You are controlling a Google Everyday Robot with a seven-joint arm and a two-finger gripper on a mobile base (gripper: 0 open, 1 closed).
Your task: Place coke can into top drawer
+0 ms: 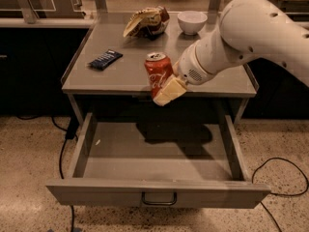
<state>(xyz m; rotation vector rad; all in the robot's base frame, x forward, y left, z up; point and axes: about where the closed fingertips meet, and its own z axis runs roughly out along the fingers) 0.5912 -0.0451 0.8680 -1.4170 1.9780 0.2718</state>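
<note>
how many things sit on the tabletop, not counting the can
3: dark blue snack bar left, chip bag back centre, white bowl back right. The jaws hold the coke can over the front edge; the arm may hide more.

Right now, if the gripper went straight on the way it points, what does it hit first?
Probably the drawer floor. The gripper, jaws shut on the can, points down and left at the table's front edge, above the open drawer. Depth is unclear.
</note>
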